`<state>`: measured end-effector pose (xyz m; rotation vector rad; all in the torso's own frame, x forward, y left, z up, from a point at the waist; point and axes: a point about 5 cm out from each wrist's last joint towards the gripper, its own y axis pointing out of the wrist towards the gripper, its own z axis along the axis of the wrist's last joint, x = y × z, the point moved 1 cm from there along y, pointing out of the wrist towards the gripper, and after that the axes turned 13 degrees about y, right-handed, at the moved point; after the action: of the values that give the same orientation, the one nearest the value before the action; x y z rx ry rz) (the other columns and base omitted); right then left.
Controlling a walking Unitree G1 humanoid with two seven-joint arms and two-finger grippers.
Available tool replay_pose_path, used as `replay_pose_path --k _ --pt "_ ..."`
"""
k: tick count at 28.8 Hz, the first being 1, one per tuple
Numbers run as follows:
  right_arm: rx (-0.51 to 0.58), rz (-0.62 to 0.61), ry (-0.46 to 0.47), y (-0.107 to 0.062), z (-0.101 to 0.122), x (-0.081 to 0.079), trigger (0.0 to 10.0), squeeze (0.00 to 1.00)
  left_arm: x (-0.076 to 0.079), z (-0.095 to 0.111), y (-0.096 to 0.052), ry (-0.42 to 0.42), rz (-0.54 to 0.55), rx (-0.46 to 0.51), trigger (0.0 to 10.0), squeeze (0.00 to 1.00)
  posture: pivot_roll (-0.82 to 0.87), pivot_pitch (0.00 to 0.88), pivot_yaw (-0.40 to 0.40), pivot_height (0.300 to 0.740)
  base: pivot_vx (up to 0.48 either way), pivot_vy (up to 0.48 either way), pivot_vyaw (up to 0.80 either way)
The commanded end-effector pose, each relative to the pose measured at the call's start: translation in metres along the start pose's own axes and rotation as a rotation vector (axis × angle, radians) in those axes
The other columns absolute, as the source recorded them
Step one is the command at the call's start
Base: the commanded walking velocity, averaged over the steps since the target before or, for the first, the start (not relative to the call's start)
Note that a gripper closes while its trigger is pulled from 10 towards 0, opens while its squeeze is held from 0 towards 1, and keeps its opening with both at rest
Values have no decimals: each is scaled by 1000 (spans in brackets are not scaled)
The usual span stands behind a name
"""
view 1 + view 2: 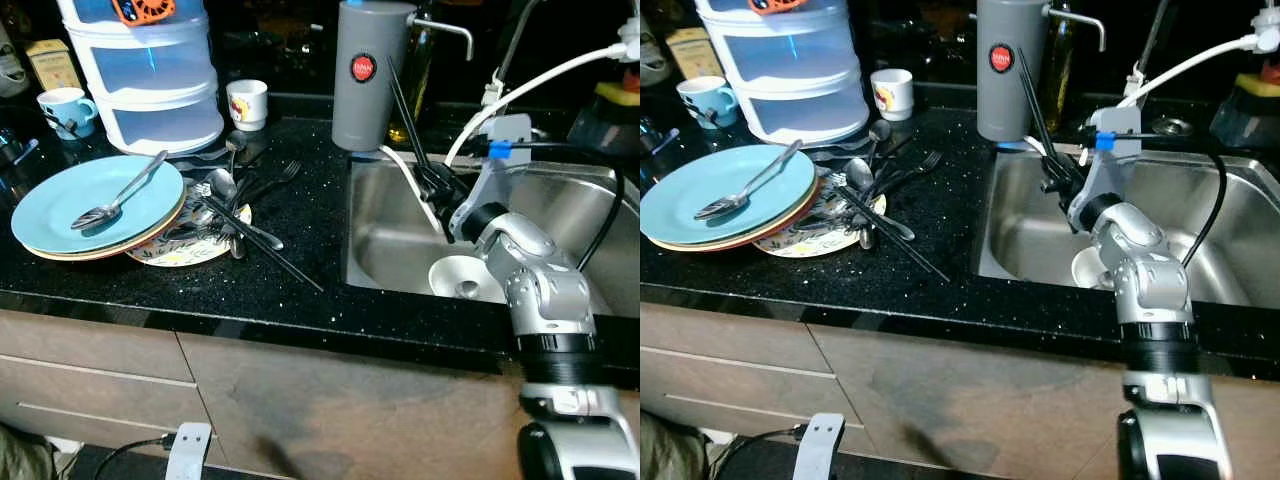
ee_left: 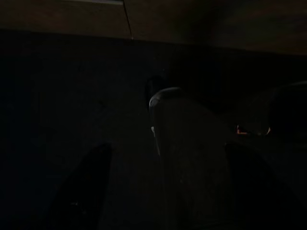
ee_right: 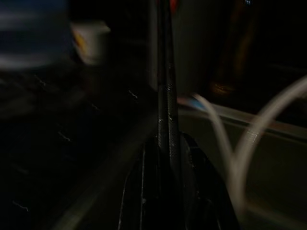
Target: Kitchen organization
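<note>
My right gripper (image 1: 437, 186) hovers over the left part of the steel sink (image 1: 390, 255), shut on black chopsticks (image 1: 405, 110) that stick up in front of the grey dispenser (image 1: 368, 80). In the right wrist view the chopsticks (image 3: 166, 96) run up from between the fingers. A white bowl (image 1: 460, 277) lies in the sink below the arm. On the black counter, a spoon (image 1: 120, 190) rests on stacked blue plates (image 1: 60, 215). Beside them, forks, spoons and more black chopsticks (image 1: 270, 250) lie across a patterned plate (image 1: 175, 252). The left wrist view is very dark; its two fingers show as shadows set apart.
Plastic drawers (image 1: 150, 85), a blue mug (image 1: 65, 110) and a white mug (image 1: 247, 103) stand at the back of the counter. A white hose (image 1: 540, 80) and a black cable (image 1: 600, 225) arc over the sink. Wooden cabinet fronts (image 1: 250, 400) lie below the counter edge.
</note>
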<state>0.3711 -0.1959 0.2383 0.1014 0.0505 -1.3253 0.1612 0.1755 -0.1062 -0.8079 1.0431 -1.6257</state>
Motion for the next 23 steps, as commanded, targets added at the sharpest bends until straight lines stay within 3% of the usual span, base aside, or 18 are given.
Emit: replay_pose_path --k 1,5,11,17,20,23 --pt "-29 -17 -51 2 -3 2 10000 0 0 -6 -1 23 -10 -33 10000 0 -2 0 -29 740 0 0 0" --pt "-186 -59 -228 -2 -19 10 10000 0 3 -5 0 37 -17 -39 10000 0 -2 0 -33 740 0 0 0" --pt "-309 -75 -325 -5 -34 18 10000 0 3 -2 1 40 -16 -36 10000 0 0 0 -38 740 0 0 0" --pt "-420 -4 -441 -7 -48 17 10000 0 4 -4 1 38 -6 -35 10000 0 5 0 -47 740 0 0 0" --pt "-504 15 -512 -11 -58 21 10000 0 5 -4 1 37 -3 -33 10000 0 7 0 -51 740 0 0 0" --pt "-577 -42 -600 -16 -61 37 10000 0 6 -4 1 35 -1 -32 10000 0 8 0 -55 740 0 0 0"
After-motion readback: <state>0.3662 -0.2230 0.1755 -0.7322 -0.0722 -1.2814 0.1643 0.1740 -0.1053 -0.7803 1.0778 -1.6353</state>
